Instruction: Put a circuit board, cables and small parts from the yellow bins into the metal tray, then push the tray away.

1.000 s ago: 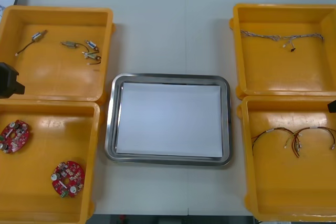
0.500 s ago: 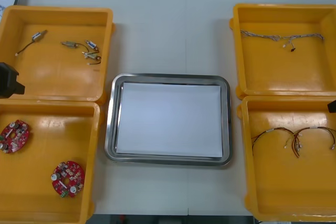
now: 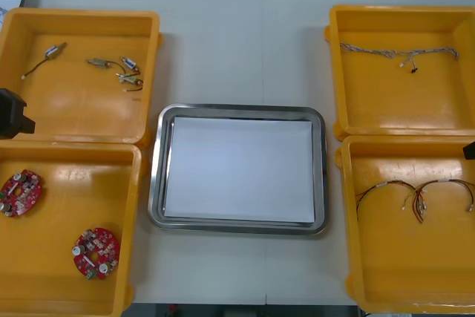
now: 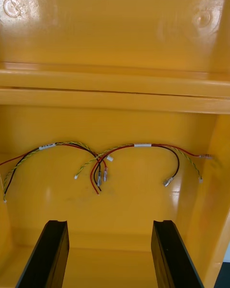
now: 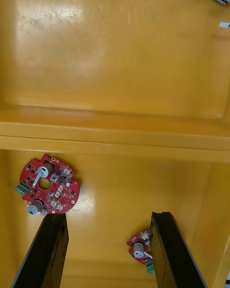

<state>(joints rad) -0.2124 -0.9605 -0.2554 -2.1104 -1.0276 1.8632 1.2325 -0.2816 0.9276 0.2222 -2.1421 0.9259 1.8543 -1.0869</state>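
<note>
The metal tray (image 3: 154, 183), white inside, lies mid-table between the yellow bins. Two round red circuit boards (image 3: 20, 192) (image 3: 96, 252) rest in the near left bin (image 3: 52, 280). Small metal parts (image 3: 119, 70) are in the far left bin (image 3: 82, 113). A twisted cable (image 3: 397, 53) lies in the far right bin (image 3: 401, 105), and red and yellow cables (image 3: 415, 194) in the near right bin (image 3: 408, 265). My left gripper (image 5: 108, 254) hangs open above the circuit boards (image 5: 47, 185) (image 5: 141, 249). My right gripper (image 4: 109, 254) hangs open over the red and yellow cables (image 4: 103, 161), holding nothing.
The light table (image 3: 237, 42) runs bare beyond the tray, between the two far bins. Bin walls stand close on both sides of the tray. Each arm shows as a dark piece at the side edges, left (image 3: 11, 113) and right (image 3: 469, 151).
</note>
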